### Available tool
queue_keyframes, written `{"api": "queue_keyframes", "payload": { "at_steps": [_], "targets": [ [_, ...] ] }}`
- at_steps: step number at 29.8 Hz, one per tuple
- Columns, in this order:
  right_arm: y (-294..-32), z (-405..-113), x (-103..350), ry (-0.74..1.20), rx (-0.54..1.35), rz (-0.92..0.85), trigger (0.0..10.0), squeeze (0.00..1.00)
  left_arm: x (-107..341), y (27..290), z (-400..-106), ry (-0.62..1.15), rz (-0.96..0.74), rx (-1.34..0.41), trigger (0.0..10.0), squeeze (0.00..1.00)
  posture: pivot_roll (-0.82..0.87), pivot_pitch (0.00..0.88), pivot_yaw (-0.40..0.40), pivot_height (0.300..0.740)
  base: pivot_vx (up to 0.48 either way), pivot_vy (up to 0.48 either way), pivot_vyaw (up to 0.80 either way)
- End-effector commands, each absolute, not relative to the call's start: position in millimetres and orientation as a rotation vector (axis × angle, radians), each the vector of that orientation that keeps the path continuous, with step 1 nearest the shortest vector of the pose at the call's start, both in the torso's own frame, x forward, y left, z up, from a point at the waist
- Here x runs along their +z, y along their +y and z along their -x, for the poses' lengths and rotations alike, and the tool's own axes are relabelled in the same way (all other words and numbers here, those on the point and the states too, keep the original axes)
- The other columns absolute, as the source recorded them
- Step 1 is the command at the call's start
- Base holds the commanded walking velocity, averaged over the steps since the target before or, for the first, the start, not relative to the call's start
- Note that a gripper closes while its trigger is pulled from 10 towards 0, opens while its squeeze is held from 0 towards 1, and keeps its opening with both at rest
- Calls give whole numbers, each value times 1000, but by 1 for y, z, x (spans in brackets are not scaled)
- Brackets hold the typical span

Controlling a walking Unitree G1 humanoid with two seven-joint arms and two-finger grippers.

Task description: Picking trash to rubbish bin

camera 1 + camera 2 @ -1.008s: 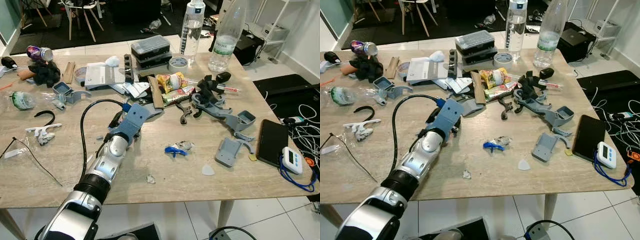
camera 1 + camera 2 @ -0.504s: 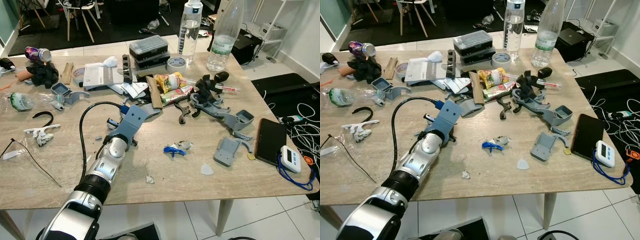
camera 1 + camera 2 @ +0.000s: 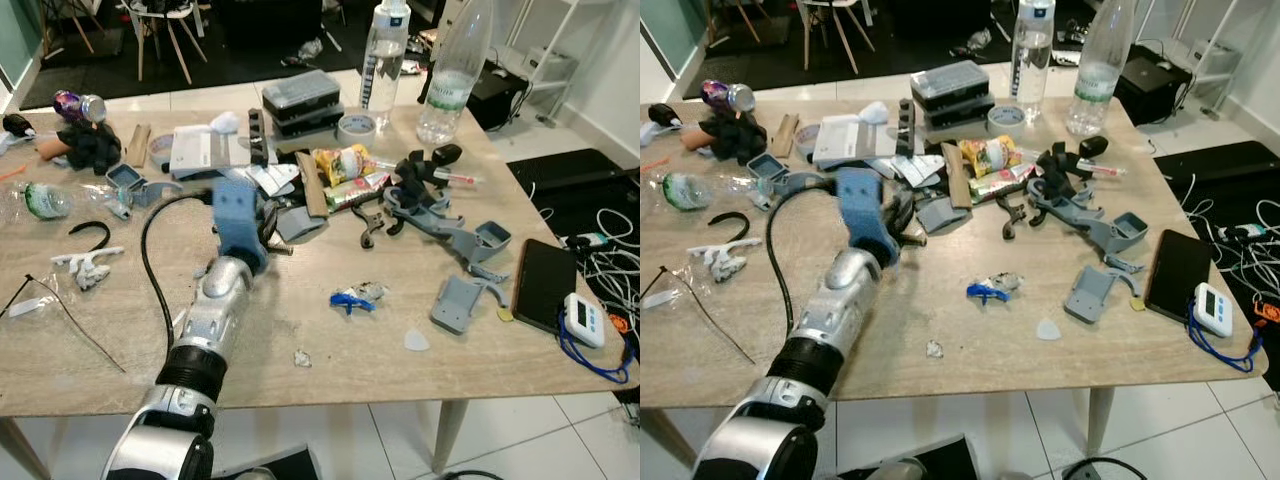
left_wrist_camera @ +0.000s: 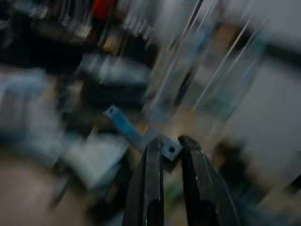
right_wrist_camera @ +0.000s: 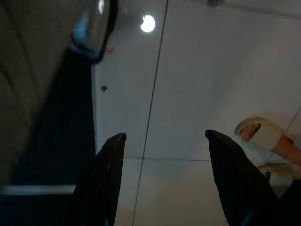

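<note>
Fingers of my left gripper (image 4: pixel 167 151) pinch a small blue plastic bracket (image 4: pixel 129 130), lifted above the cluttered wooden table (image 3: pixel 330 350). Pickup looks complete; next, carry to a bin, unseen. Right gripper (image 5: pixel 164 179) hangs spread wide.

Two bottles (image 3: pixel 385 55) stand at the upper centre, on the worktop (image 3: pixel 330 350). A phone (image 3: pixel 541 285) lies at the right edge. A scrap (image 3: pixel 355 297) lies at centre.
</note>
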State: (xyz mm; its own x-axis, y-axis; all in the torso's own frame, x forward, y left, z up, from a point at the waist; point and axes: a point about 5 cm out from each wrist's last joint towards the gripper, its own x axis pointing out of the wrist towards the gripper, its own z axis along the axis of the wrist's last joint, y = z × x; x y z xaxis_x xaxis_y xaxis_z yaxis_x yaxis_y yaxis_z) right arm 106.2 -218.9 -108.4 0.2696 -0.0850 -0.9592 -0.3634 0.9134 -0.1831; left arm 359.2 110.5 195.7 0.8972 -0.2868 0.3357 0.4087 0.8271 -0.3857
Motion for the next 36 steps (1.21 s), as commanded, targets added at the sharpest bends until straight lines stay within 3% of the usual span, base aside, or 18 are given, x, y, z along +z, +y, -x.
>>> {"api": "queue_keyframes", "payload": {
  "at_steps": [1, 5, 15, 25, 36],
  "targets": [
    [-215, -109, -109, 1293, 202, 411, 10000, 0, 208, 111, -357, -317, 574, -423, 10000, 0, -33, 78, 8, 740, 0, 0, 0],
    [-212, -117, -107, 1275, 205, 415, 10000, 0, 217, 112, -354, -352, 650, -504, 10000, 0, -29, 72, 2, 740, 0, 0, 0],
    [-218, -118, -105, 1279, 212, 434, 10000, 0, 197, 96, -335, -248, 601, -650, 10000, 0, -19, 62, -12, 740, -259, 0, 0],
    [-226, -118, -104, 1285, 217, 447, 10000, 0, 196, 93, -334, -228, 580, -671, 10000, 0, -18, 64, -15, 740, -367, 0, 0],
    [-215, -123, -104, 1276, 247, 458, 10000, 0, 192, 108, -335, -221, 547, -625, 10000, 0, 11, 58, -29, 740, -384, 0, 0]
  ]
}}
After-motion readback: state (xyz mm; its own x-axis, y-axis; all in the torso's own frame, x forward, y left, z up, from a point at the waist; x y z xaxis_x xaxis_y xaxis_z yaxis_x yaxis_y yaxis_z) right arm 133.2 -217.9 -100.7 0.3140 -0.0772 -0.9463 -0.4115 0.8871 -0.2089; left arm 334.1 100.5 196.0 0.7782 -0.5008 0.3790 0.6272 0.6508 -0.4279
